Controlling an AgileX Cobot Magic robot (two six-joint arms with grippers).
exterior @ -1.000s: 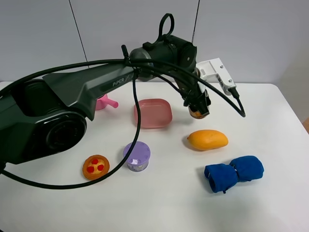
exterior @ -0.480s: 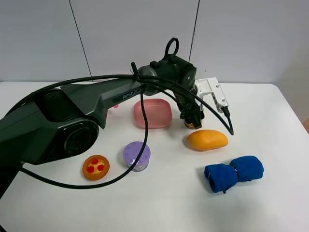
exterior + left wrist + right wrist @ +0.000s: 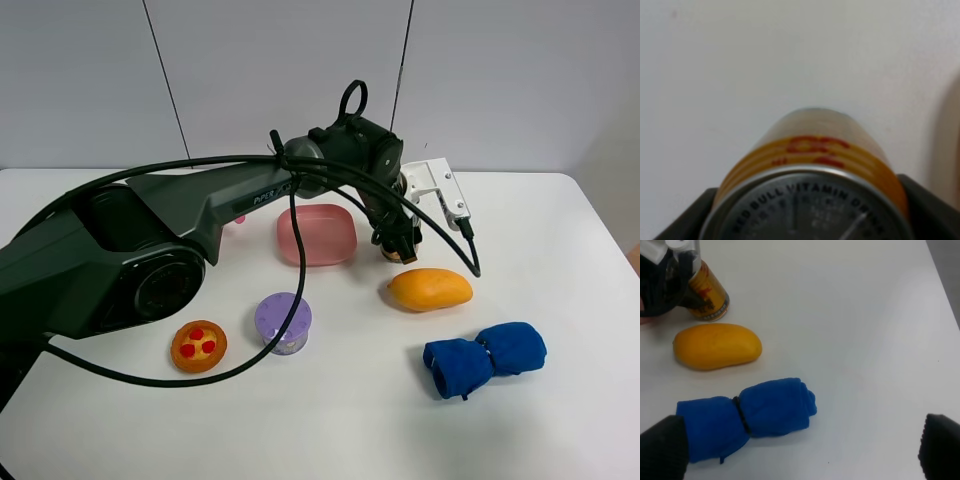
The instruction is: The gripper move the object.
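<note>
The gold-yellow drink can [image 3: 812, 150] with its silver top is held between the black jaws of my left gripper [image 3: 402, 243]. In the exterior high view only a bit of the can [image 3: 403, 257] shows under the jaws, between the pink dish and the mango. In the right wrist view the can [image 3: 708, 293] stands on the white table, slightly tilted, with the left gripper's dark jaws around its upper part. My right gripper [image 3: 800, 447] is open and empty, well above the table near the blue towel, and is not seen in the exterior high view.
A mango [image 3: 430, 289] lies right in front of the can. A pink dish [image 3: 316, 234] is to its left. A rolled blue towel [image 3: 485, 359], a purple lidded cup [image 3: 283, 323] and a small toy pizza [image 3: 198, 346] lie nearer the front. A pink pot [image 3: 238, 216] peeks from behind the arm.
My left gripper has come down with the can from above the table to table level beside the mango. It has barely moved in the last half second.
</note>
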